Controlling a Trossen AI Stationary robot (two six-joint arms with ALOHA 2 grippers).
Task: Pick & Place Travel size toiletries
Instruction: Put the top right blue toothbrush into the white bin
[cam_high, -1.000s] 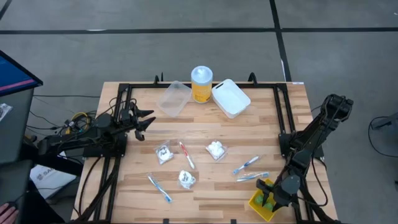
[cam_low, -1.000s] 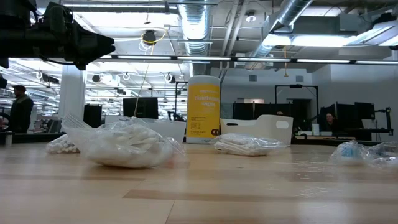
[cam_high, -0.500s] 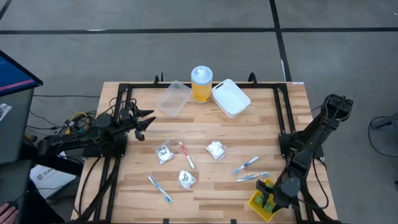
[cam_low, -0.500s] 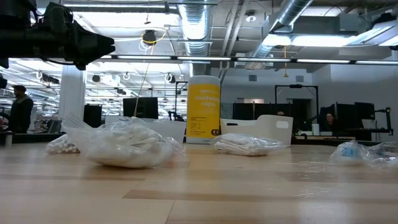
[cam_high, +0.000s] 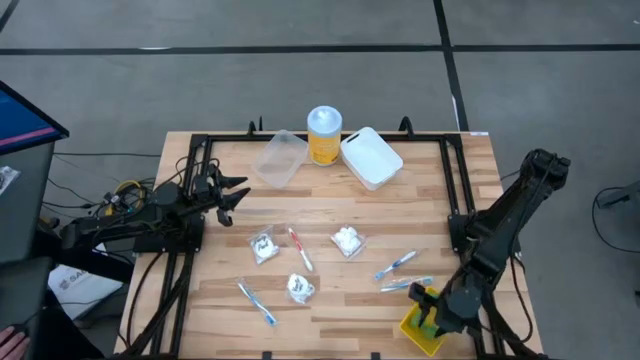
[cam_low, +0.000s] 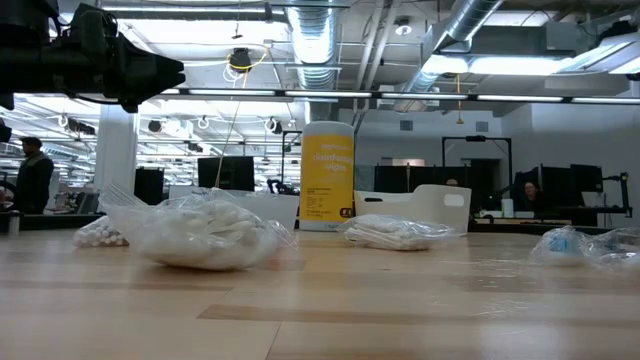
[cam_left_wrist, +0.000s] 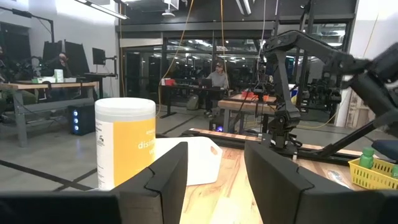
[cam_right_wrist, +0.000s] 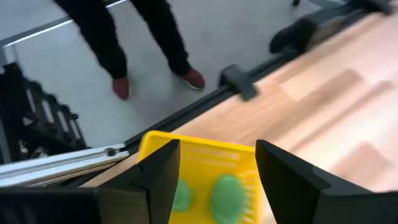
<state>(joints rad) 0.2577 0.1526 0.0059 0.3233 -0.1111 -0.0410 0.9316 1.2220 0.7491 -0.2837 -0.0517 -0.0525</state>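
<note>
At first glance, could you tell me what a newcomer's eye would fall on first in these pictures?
Probably the yellow jar at the table's far edge, standing between a clear tub and a white tub. Next, the yellow basket at the near right corner, with the right tool open over the green bottles inside. Packets and toothbrushes lie scattered mid-table.

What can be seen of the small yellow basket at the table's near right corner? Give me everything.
The yellow basket is a small rectangular tray of slotted, plastic-looking walls, sitting turned at an angle on the wooden table. It holds little green bottles; the right wrist view shows two rounded green tops, blurred. The right gripper hangs right over it, fingers open, hiding part of it from above. Whether they touch it is unclear.
</note>
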